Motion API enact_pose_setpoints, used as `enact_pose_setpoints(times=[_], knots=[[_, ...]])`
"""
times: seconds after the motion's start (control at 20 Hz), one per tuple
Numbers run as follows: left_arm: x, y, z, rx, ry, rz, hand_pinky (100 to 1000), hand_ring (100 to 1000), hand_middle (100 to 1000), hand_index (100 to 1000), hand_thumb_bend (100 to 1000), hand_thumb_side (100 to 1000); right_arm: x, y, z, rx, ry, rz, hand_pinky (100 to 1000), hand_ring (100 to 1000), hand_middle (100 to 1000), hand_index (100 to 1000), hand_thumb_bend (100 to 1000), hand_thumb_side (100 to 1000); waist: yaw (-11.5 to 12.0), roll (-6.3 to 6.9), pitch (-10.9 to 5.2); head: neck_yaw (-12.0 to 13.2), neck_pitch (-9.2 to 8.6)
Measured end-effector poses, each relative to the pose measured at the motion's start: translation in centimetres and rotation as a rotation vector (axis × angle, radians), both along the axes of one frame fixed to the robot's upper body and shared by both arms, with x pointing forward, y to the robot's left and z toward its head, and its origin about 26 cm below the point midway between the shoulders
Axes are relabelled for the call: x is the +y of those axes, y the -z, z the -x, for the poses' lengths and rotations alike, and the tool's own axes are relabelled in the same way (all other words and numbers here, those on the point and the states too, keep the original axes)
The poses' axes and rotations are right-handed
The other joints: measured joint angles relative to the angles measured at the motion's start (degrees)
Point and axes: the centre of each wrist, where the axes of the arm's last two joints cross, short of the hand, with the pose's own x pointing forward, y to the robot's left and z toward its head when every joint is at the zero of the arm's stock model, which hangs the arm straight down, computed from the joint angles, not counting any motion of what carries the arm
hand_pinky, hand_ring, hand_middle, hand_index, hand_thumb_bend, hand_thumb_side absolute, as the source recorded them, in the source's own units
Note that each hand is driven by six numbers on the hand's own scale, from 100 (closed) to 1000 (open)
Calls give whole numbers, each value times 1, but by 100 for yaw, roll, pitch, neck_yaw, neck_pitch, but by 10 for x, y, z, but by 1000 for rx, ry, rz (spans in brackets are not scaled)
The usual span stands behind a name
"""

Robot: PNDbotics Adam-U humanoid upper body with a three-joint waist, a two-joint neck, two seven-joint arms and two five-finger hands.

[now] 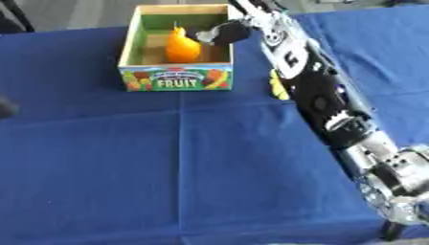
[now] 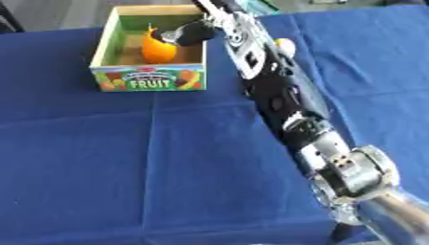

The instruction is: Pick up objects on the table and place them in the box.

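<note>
An open wooden box (image 1: 177,79) with "FRUIT" on its front wall stands at the far middle of the blue-clothed table. An orange pear-shaped fruit (image 1: 180,48) stands upright inside it. My right arm reaches up from the lower right, and my right hand (image 1: 224,32) hangs over the box's right side. Its dark fingers are open at the top right of the fruit. A yellow object (image 1: 277,86) lies on the cloth, half hidden behind my right forearm. Only a dark rounded bit of my left hand (image 1: 4,107) shows, at the left edge.
The blue cloth (image 1: 126,167) covers the whole table, with creases crossing near the middle. My right forearm (image 1: 322,103) lies diagonally over the right half. A bare floor shows beyond the far edge.
</note>
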Motion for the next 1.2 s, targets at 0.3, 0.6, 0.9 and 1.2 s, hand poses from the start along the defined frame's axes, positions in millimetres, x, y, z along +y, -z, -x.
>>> enact_pose_setpoints(times=[0.3, 0.6, 0.9, 1.2], knots=[[2, 2, 1, 5, -11, 0, 743, 624, 545, 744, 100, 510, -44, -8, 3, 28, 68, 28, 900, 899, 846, 905, 543, 342, -82, -24, -18, 33, 0], [3, 2, 2, 8, -18, 1, 743, 624, 545, 744, 100, 511, -76, 0, 5, 50, 132, 73, 900, 898, 833, 894, 535, 332, -141, -19, -31, 62, 0], [5, 4, 3, 13, -26, 0, 743, 624, 544, 744, 100, 511, -103, 14, 7, 78, 185, 138, 899, 896, 826, 888, 530, 326, -192, -17, -42, 77, 0], [6, 4, 3, 12, -34, 1, 744, 624, 543, 744, 100, 513, -127, 34, 11, 132, 236, 189, 897, 891, 813, 872, 525, 319, -256, -13, -43, 99, 0]])
